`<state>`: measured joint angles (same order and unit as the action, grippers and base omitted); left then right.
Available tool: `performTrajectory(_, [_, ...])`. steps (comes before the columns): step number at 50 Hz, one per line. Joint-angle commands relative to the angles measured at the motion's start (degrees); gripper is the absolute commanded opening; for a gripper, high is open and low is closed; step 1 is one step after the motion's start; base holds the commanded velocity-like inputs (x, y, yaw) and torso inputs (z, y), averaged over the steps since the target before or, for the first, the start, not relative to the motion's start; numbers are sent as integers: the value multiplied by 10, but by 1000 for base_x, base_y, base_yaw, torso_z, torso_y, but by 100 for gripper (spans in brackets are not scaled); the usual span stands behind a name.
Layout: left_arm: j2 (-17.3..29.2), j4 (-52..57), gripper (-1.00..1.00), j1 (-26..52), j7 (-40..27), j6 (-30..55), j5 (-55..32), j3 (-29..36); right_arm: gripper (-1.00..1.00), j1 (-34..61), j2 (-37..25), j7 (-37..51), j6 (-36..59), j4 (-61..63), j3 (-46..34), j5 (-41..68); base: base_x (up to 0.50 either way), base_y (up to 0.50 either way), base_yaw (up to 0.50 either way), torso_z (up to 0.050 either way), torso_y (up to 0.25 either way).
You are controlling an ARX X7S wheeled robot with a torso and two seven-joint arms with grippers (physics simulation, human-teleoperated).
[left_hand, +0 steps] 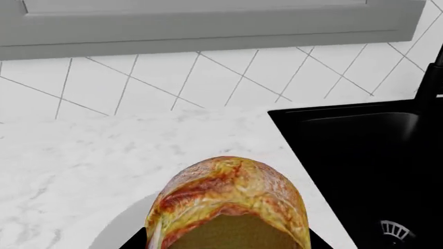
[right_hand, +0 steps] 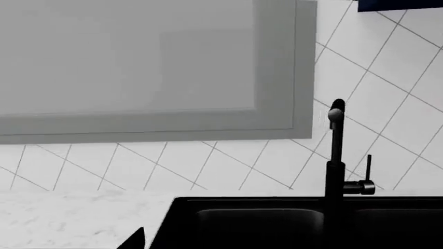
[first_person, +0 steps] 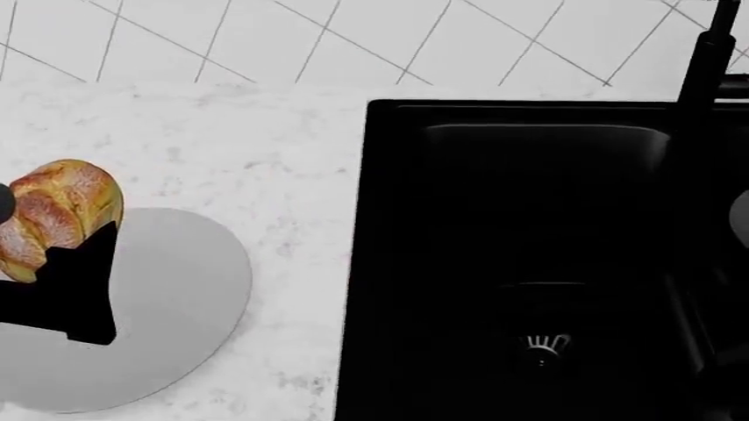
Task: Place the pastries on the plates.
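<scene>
The left tool (first_person: 53,254) seems to hold the bread roll (first_person: 59,210) over the grey plate (first_person: 175,298); the right tool is barely seen.

A: What's cut off?
B: In the head view the roll (first_person: 53,210) and the left claw (first_person: 59,289) run off the edge; the claw's black body hides part of the grey plate (first_person: 175,298).
A: And the right claw?
B: Only a dark tip (right_hand: 135,239) shows. Open or closed, can't tell. The tap (first_person: 702,79) is cropped too.
</scene>
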<state>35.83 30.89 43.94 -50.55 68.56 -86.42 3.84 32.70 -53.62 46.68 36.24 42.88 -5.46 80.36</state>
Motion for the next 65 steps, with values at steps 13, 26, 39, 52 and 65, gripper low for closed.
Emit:
performTrajectory(13, [4, -4, -100, -7, -3, -16, -5, 5, 100, -6, 3, -2, -1, -1, -4, -6, -1, 500, 0, 0, 0])
performTrajectory(26, [-14, -38, -100, 23, 26, -12, 31, 40, 100, -2, 8, 4, 3, -13, -10, 10, 0, 269, 0, 0, 0])
performTrajectory(39, [-73, -155, -100, 122, 168, -23, 185, 185, 100, -3, 14, 11, -5, -20, -5, 3, 0, 0, 0, 0, 0])
performTrajectory(52, [-133, -216, -100, 127, 249, -62, 264, 292, 100, -5, 26, 1, -4, -42, -19, -20, 0, 0, 0, 0, 1])
performTrajectory(65, [-128, -199, -100, 97, 251, -64, 262, 310, 100, -32, 16, 12, -14, -27, -3, -12, 0, 0, 0, 0, 0])
